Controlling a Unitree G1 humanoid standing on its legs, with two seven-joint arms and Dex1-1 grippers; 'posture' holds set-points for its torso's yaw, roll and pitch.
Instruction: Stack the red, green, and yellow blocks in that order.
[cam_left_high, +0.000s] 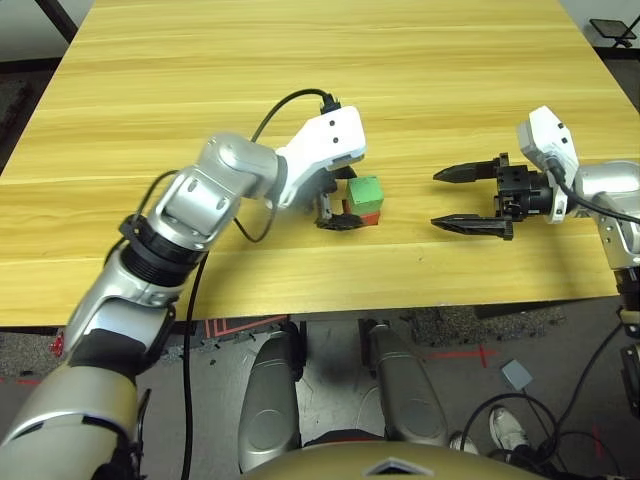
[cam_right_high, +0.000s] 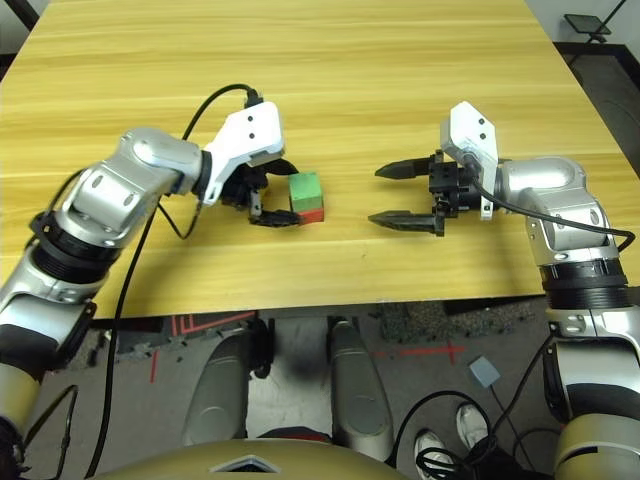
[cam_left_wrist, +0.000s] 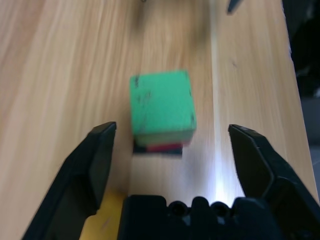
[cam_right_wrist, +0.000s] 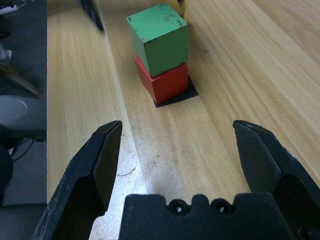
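The green block (cam_left_high: 365, 190) sits on the red block (cam_left_high: 371, 217), and the stack stands on a flat black patch (cam_right_wrist: 192, 92) near the table's front edge. My left gripper (cam_left_high: 340, 202) is open just left of the stack, with nothing between its fingers. Part of the yellow block (cam_left_wrist: 112, 214) shows low beside one left finger, close to the gripper's base; in the eye views the left gripper hides it. My right gripper (cam_left_high: 437, 198) is open to the right of the stack, a short gap away, pointing at it and holding nothing.
The wooden table (cam_left_high: 300, 80) stretches bare behind the stack and to both sides. Its front edge (cam_left_high: 330, 305) runs close below the stack. A black cable (cam_left_high: 290, 100) loops off the left wrist.
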